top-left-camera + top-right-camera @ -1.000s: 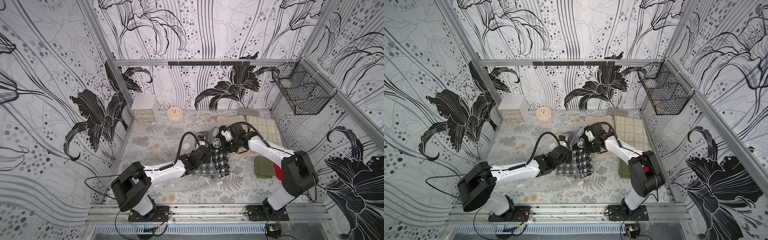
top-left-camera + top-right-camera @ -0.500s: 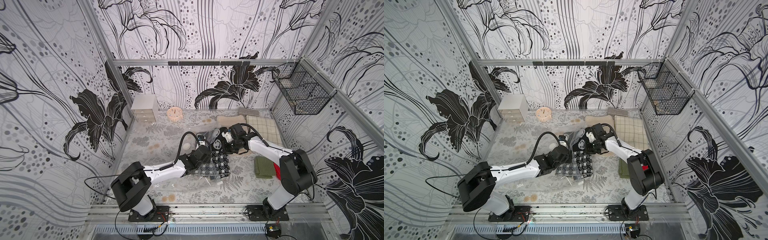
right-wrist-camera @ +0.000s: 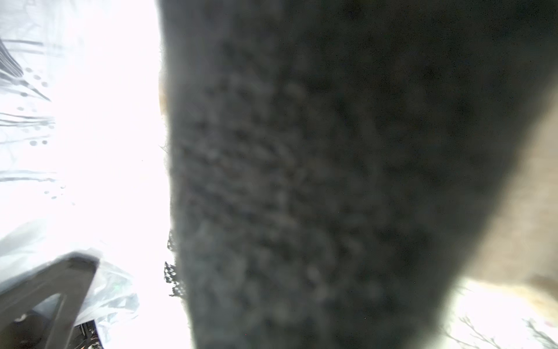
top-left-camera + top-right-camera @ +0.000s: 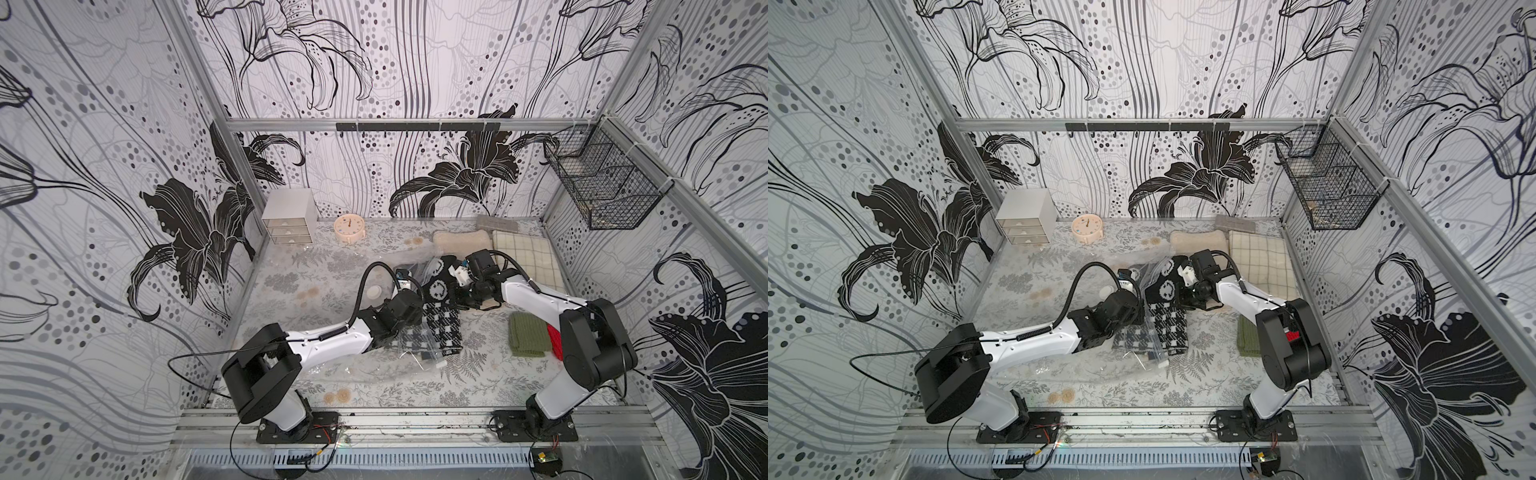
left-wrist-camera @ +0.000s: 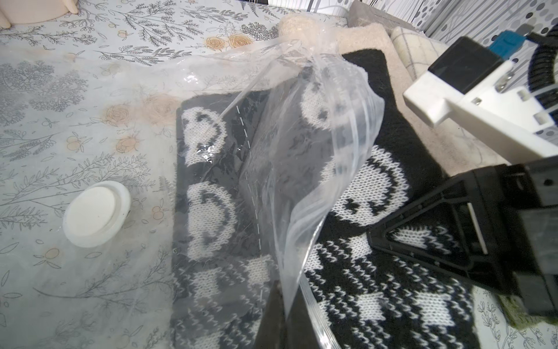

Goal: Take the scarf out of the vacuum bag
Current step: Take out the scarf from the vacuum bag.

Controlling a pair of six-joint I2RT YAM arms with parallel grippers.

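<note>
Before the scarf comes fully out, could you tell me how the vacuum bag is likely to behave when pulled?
The vacuum bag looks thin and floppy: its open flap stands crumpled over the scarf, so it would probably buckle rather than slide. It is likely light, perhaps dragging along with the knit unless pinned. Its smooth film may slip in a grip.

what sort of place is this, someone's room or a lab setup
Most likely a robot test cell dressed as a home corner: the left arm and right arm are bolted to a metal rail, the patterned walls sit in an aluminium frame, and the drawer unit and clock look like props.
</note>
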